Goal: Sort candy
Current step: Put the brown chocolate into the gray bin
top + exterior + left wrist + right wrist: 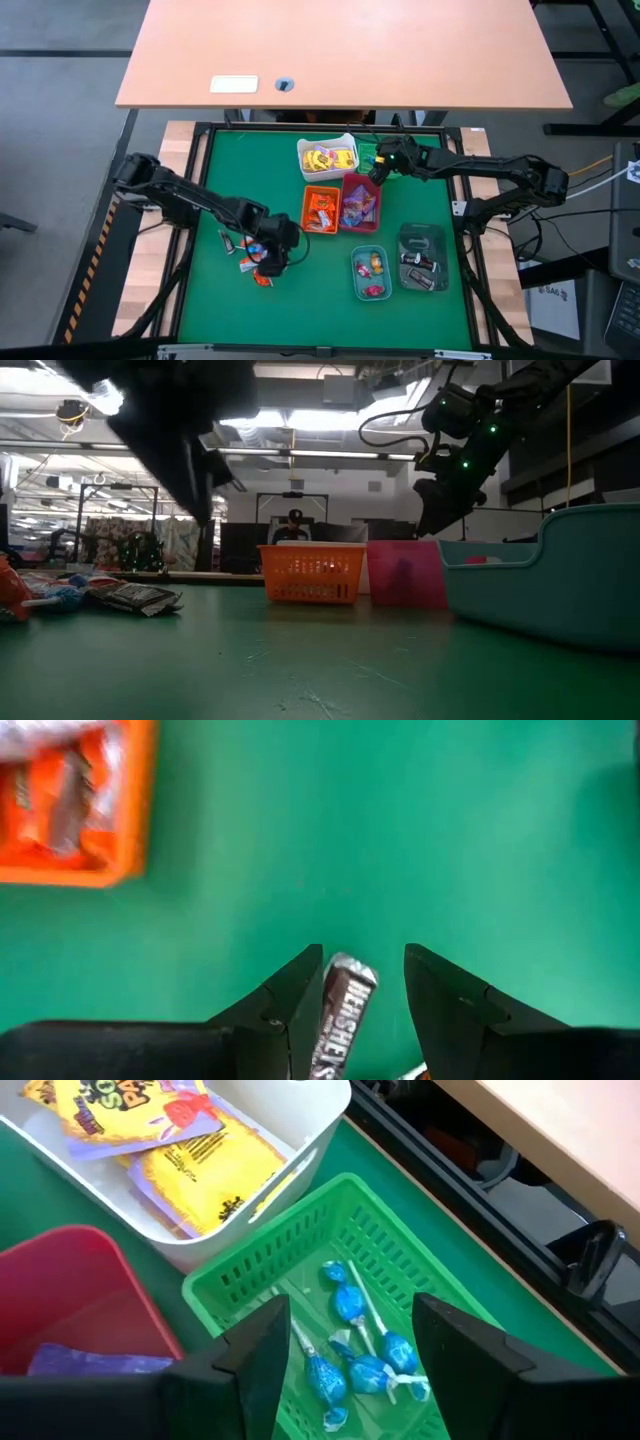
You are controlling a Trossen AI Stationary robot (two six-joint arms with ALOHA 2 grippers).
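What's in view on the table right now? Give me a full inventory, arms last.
White bin: one, far middle of the mat, holding yellow packets.
Green basket: one, beside the white bin, holding blue-wrapped lollipops.
Orange basket: one, mid-mat, holding orange-wrapped sweets.
Red bin: one, right of the orange basket, purple wrappers inside.
Teal bin: one, near side, pink and red sweets inside.
Clear bin: one, right of the teal bin, dark bars inside.
Loose candy: a small pile, mixed colours, left of the bins.
Chocolate bar: one, silver and brown, on the mat below the left gripper.
Left gripper: over the loose pile, jaws part open and empty.
Right gripper: over the green basket, jaws open.
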